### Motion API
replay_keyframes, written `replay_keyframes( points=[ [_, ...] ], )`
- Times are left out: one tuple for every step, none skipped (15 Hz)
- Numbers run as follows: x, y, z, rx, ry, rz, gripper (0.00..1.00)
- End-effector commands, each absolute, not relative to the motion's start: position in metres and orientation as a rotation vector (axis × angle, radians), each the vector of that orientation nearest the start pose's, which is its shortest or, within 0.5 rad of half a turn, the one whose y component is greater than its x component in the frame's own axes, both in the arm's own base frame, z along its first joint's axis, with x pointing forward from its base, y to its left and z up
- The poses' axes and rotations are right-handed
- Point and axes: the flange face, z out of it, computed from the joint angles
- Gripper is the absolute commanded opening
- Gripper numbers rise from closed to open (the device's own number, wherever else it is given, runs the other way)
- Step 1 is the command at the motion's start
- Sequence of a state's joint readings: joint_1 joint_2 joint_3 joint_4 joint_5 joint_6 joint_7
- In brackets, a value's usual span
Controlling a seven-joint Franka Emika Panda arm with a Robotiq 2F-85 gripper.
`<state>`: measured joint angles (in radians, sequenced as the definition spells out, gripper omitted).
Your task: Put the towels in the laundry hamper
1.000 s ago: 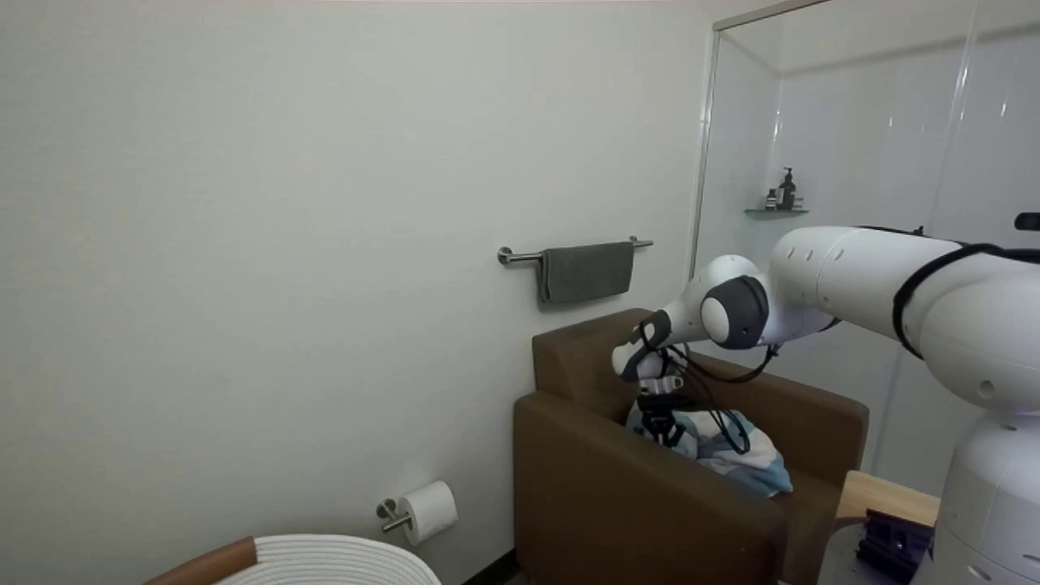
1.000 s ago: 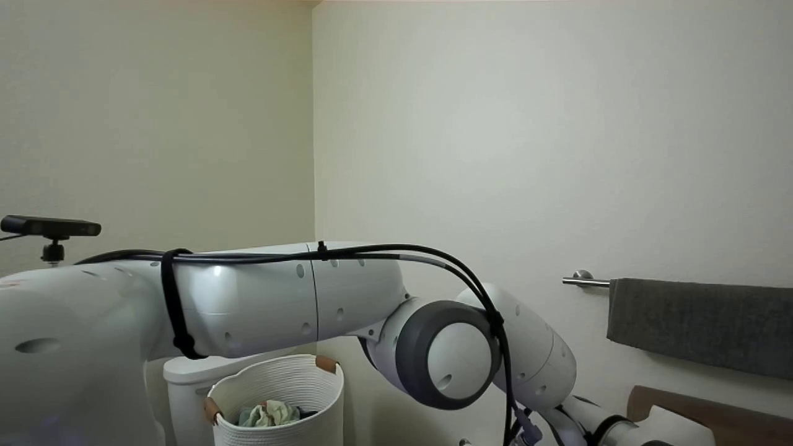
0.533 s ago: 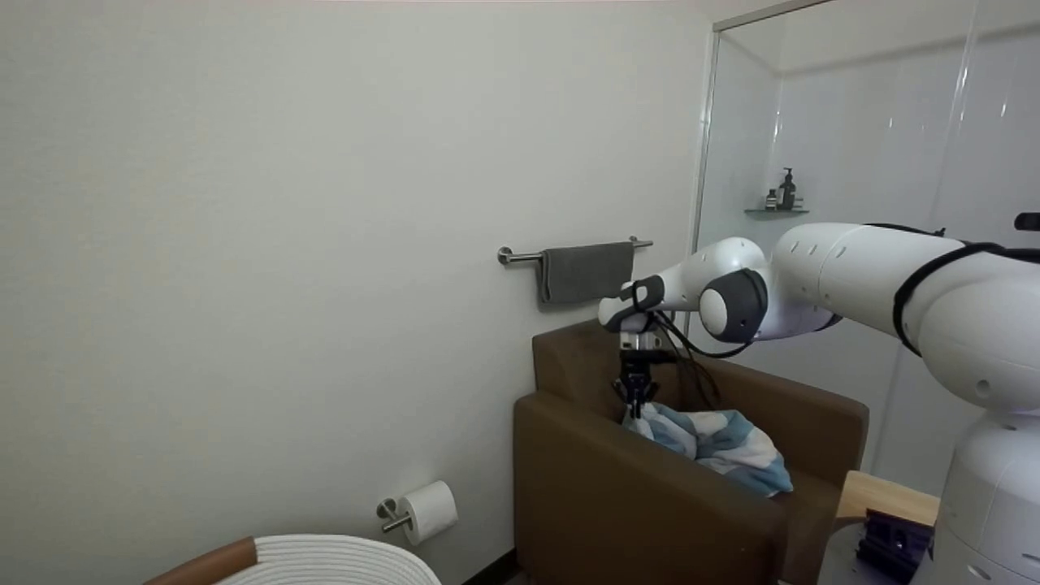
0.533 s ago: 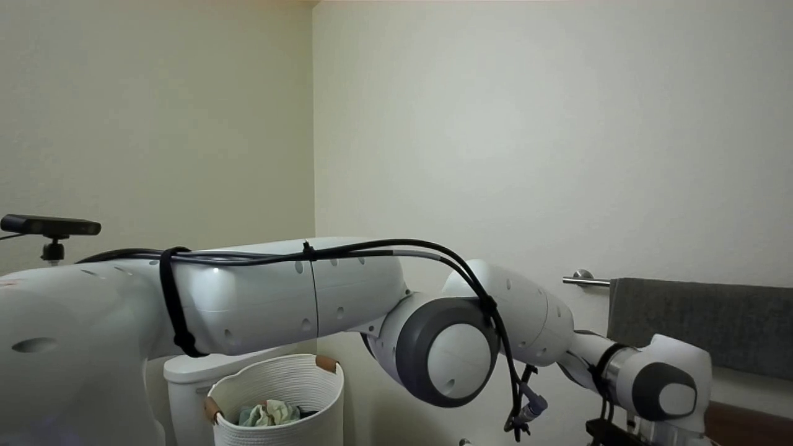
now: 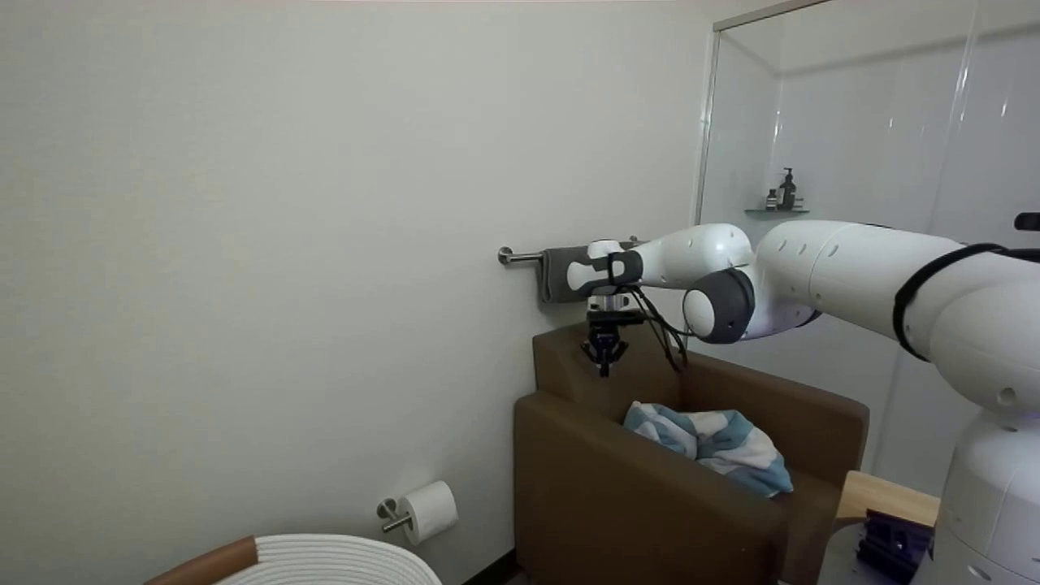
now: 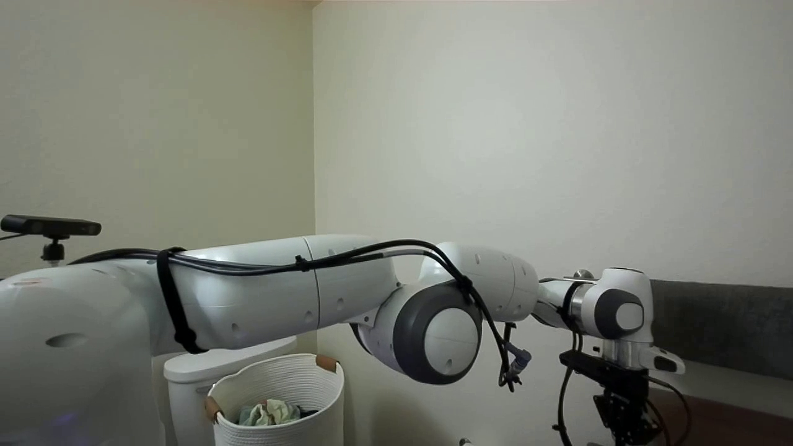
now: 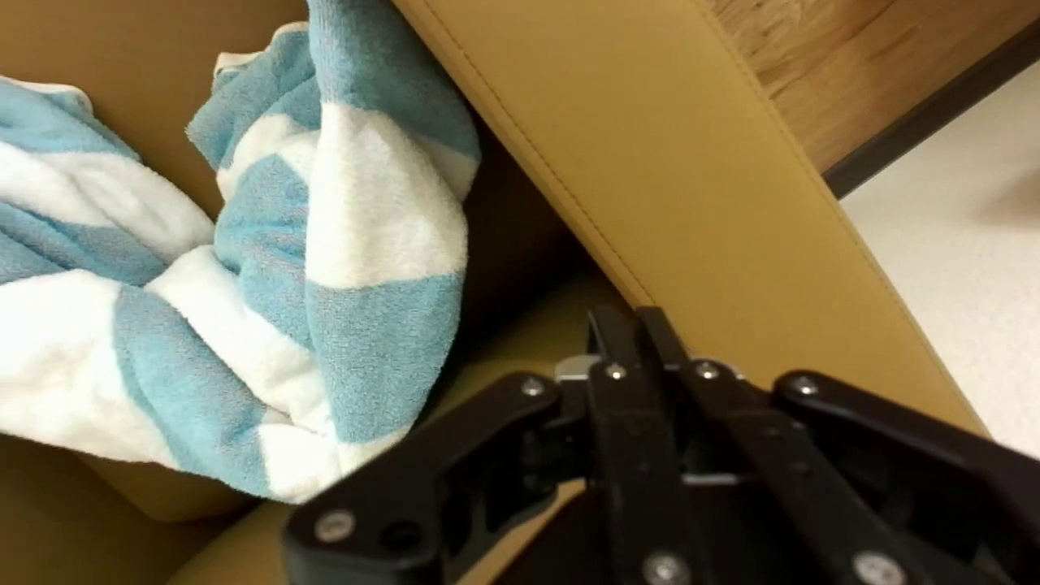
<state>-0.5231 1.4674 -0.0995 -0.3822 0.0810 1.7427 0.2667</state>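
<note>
- OK so the gripper hangs pointing down over the brown armchair, jaws pressed together with a sliver between them at most.
- Blue-and-white towel is bunched up in that chair, lower than the gripper and well apart from it, right beside the armrest.
- That armrest is the annoying bit tbh: in an exterior view it stands between towel and hamper.
- The hamper is a white rope basket with brown handles, near the toilet, crumpled pale cloth inside.
- Gray towel hangs folded on a metal bar; the arm blocks part of it in both exterior views.
- Toilet roll sticks out from the wall, between hamper and chair in an exterior view.
- Glass shower is behind the chair, bottles on a little corner shelf.
- Some black camera pokes up past the arm's shoulder, and there's a pale wooden board near its base.
</note>
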Motion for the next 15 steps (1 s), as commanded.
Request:
replay_keyframes(
  points=[
    [0.663,-0.432,0.107,-2.907,1.494,0.116,0.4],
    [0.659,-0.442,0.091,-2.916,1.545,0.04,0.46],
    [0.653,-0.45,0.078,-2.929,1.6,-0.016,0.53],
    [0.644,-0.46,0.062,-2.936,1.659,-0.073,0.58],
    [0.634,-0.47,0.049,-2.939,1.722,-0.12,0.66],
    [0.624,-0.48,0.04,-2.933,1.792,-0.162,0.71],
    [0.613,-0.491,0.032,-2.926,1.862,-0.202,0.77],
    [0.604,-0.501,0.027,-2.912,1.936,-0.238,0.84],
    [0.595,-0.512,0.027,-2.896,2.013,-0.27,0.9],
    [0.586,-0.523,0.028,-2.874,2.093,-0.3,0.97],
    [0.578,-0.533,0.031,-2.855,2.171,-0.322,0.99],
    [0.57,-0.542,0.034,-2.835,2.251,-0.341,1.0],
    [0.562,-0.551,0.037,-2.819,2.33,-0.354,1.0],
    [0.555,-0.557,0.037,-2.803,2.407,-0.367,1.0],
    [0.548,-0.564,0.039,-2.781,2.483,-0.369,1.0]
  ],
)
